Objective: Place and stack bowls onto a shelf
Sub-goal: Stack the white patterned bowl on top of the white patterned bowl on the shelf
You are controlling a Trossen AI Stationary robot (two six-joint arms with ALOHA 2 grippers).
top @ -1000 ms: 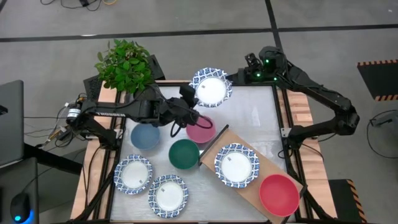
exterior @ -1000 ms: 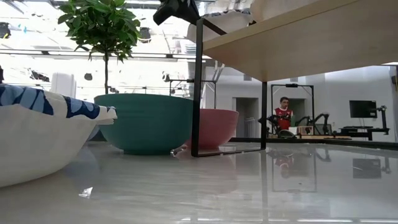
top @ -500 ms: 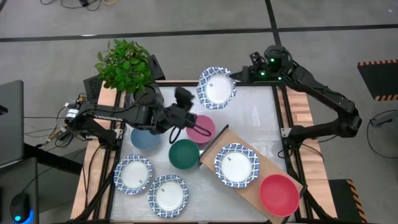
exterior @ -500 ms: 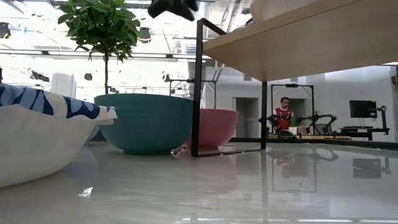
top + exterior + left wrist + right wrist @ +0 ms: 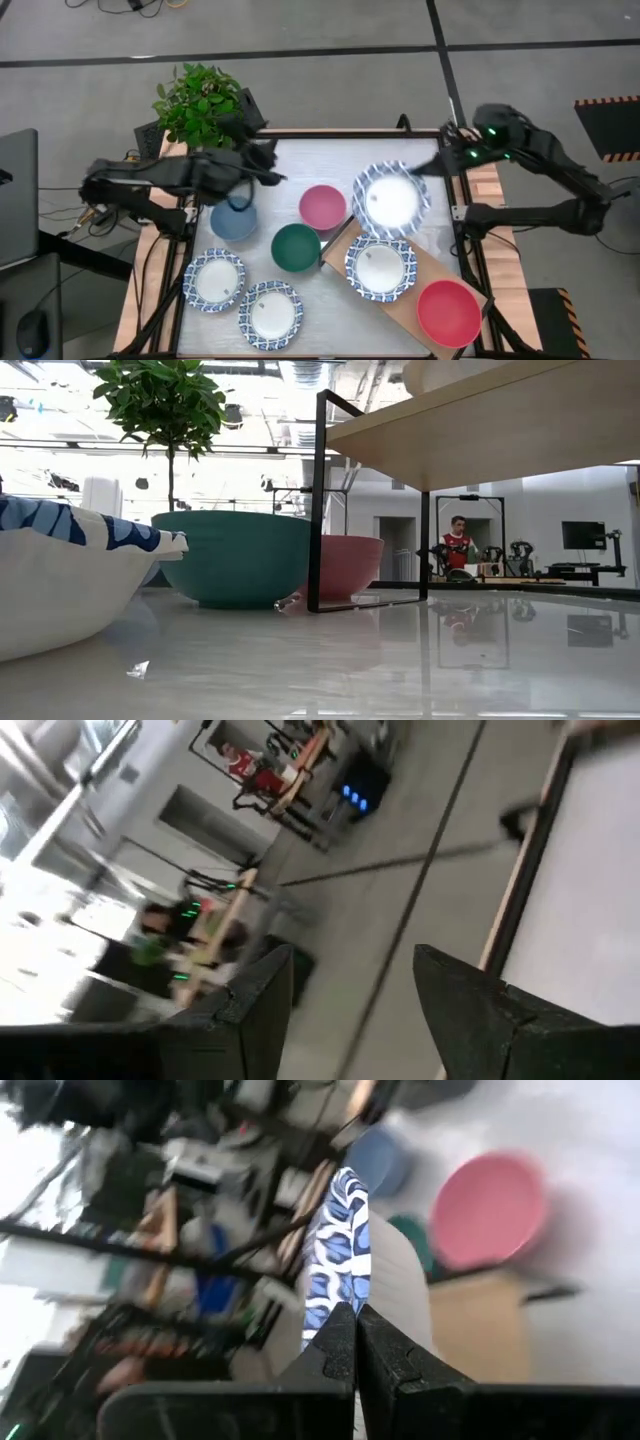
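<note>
Your right gripper [image 5: 355, 1342] pinches a round, blue-rimmed white bowl [image 5: 392, 197] above the flat light-wood shelf [image 5: 432, 268]; left gripper [image 5: 350, 990] gapes.

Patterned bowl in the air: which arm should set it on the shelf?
Right. The right gripper pinches the patterned bowl by its rim, near the shelf. The left gripper is open and empty, far side.

Green bowl [image 5: 240, 558] beside pink bowl [image 5: 352, 565], next to shelf [image 5: 500, 420].
</note>
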